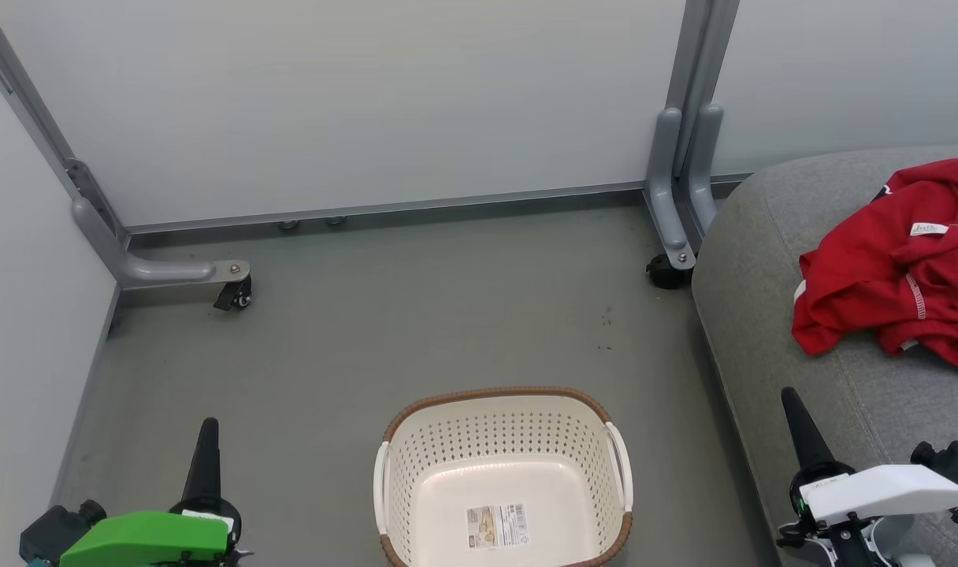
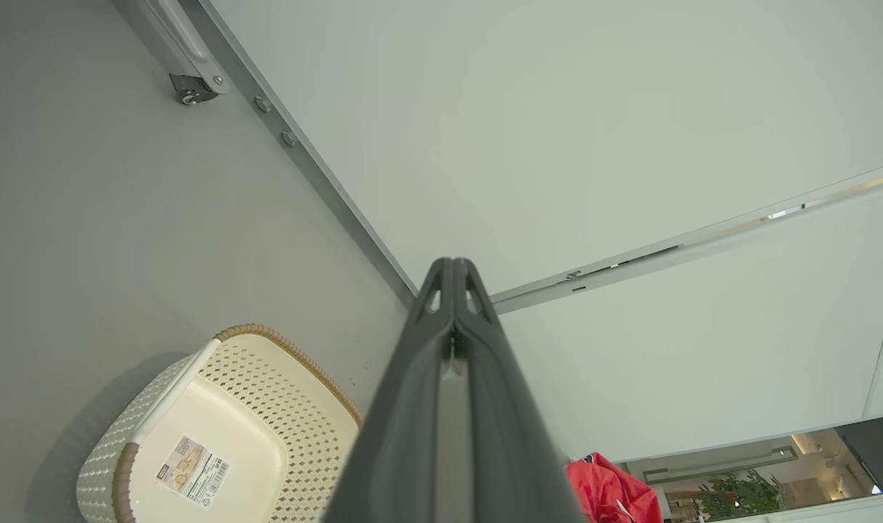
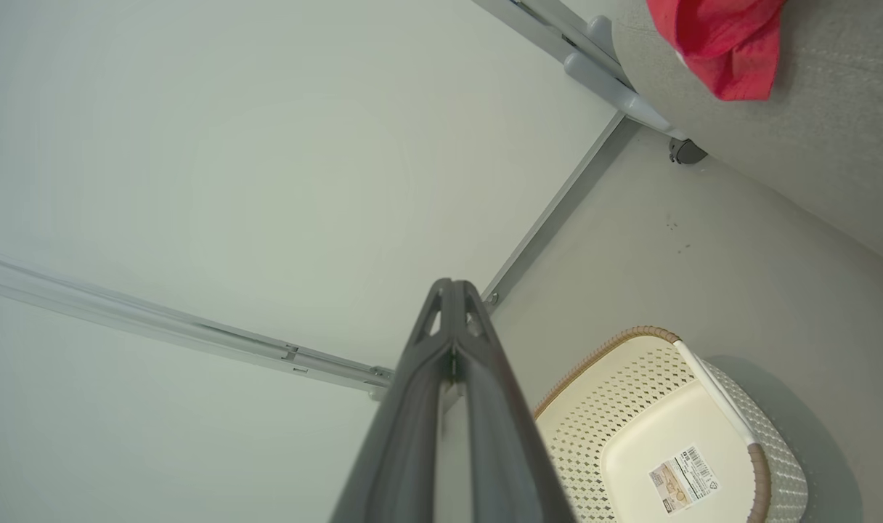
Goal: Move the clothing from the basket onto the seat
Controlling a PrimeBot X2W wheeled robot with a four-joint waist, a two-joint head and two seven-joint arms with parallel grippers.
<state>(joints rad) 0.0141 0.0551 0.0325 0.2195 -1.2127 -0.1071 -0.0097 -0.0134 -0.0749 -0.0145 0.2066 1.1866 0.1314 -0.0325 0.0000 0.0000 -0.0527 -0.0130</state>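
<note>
Walls: pale partition panels [image 1: 369, 102] in grey metal frames close off the far side and the robot's left.
Floor: plain grey floor [image 1: 408, 315] with a few small dark specks near the seat.
Seat: large grey upholstered seat [image 1: 763, 260] on the robot's right, its rounded edge running down the head view beside the basket but apart from it.
Clothing: red clothing [image 1: 873, 283] lies crumpled in a heap on top of the seat, well apart from the basket; white stripes and white trim show among the folds.
Basket: cream perforated basket [image 1: 495, 391] with a brown rim stands upright on the floor between the two grippers, its white handles at either side and its bare bottom showing.
Left gripper: left gripper [image 1: 208, 441] on a green housing hangs over the floor to the left of the basket; in the left wrist view its jaws are pressed together, gripping nothing.
Right gripper: right gripper [image 1: 794, 413] on a white housing hangs over the seat's near edge, short of the clothing; in the right wrist view its jaws are likewise closed on nothing.
Casters: black casters [image 1: 239, 295] sit under the frame feet.
Sticker: printed sticker [image 1: 497, 526] lies flat on the basket's bottom.
Label: small white label [image 1: 928, 229] shows on the upper part of the heap.
</note>
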